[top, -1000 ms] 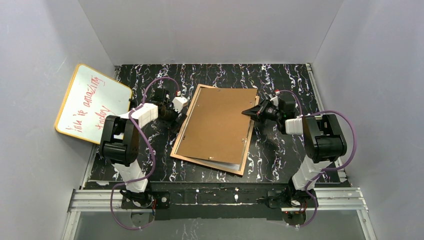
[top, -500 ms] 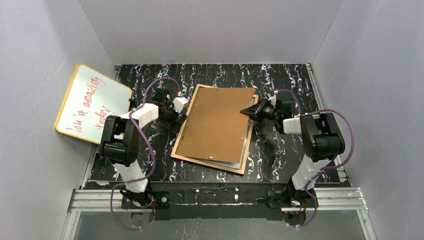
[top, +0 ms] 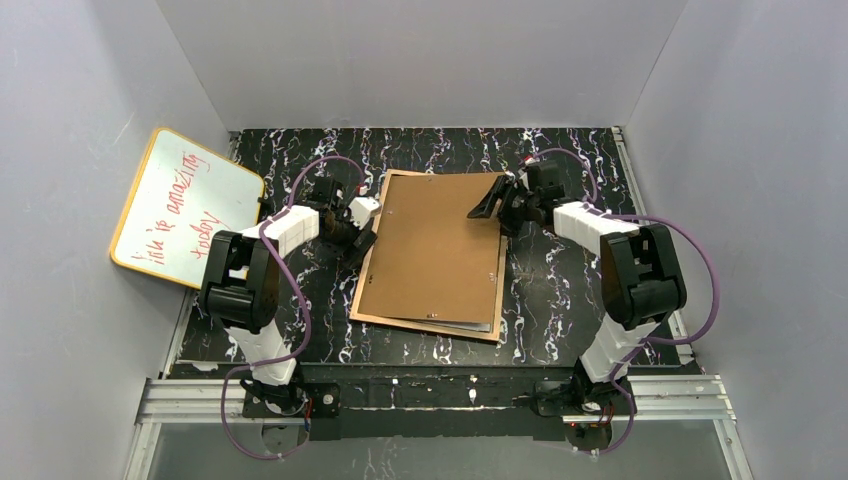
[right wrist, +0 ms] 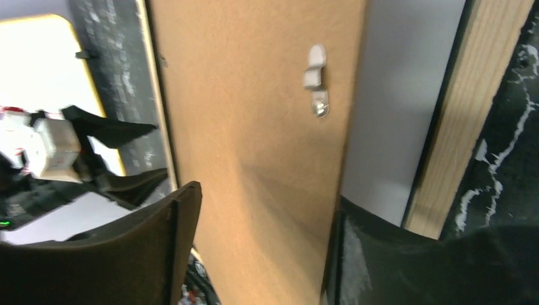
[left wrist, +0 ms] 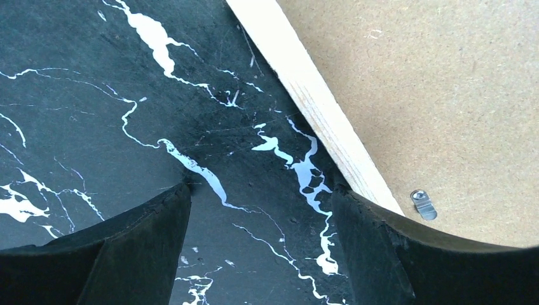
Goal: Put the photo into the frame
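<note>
Frame (left wrist: 316,105) just beside left pincer (left wrist: 260,213)

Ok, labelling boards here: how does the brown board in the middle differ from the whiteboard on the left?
The brown board lies on the frame; the whiteboard rests askew against the left wall. The brown board is plain brown; the whiteboard is white with red writing and a yellow edge. Both are flat rectangles.

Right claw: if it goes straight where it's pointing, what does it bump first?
Probably the brown backing board, which fills the gap between the fingers of the open right claw. The frame shows its wooden edge off to one side. How far away is unclear.
</note>
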Action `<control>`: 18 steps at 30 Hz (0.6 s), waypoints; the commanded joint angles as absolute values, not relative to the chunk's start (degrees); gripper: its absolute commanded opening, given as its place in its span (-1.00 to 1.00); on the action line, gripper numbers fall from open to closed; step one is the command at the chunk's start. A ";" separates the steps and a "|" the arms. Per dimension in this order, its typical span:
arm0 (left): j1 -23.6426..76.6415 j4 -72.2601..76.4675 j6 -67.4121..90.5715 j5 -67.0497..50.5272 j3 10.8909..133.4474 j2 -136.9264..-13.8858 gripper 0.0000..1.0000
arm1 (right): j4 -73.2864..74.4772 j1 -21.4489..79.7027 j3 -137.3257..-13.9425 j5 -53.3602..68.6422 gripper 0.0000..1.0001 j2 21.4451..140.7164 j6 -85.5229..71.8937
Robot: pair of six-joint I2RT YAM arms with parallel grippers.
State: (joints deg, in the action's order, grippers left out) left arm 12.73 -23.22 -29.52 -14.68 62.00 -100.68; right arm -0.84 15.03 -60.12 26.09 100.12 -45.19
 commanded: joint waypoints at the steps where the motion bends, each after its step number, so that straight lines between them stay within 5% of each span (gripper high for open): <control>1: 13.94 -30.05 -28.19 -20.66 61.68 -100.03 0.58 | 12.78 18.15 -64.90 16.97 0.56 97.22 -38.77; 8: 13.97 -30.68 -28.62 -20.49 61.83 -98.89 0.59 | 22.79 21.29 -71.51 6.29 0.97 98.40 -35.54; 18: 13.71 -31.17 -28.21 -20.09 63.08 -99.37 0.59 | 32.73 21.80 -77.57 -3.41 0.97 99.54 -31.73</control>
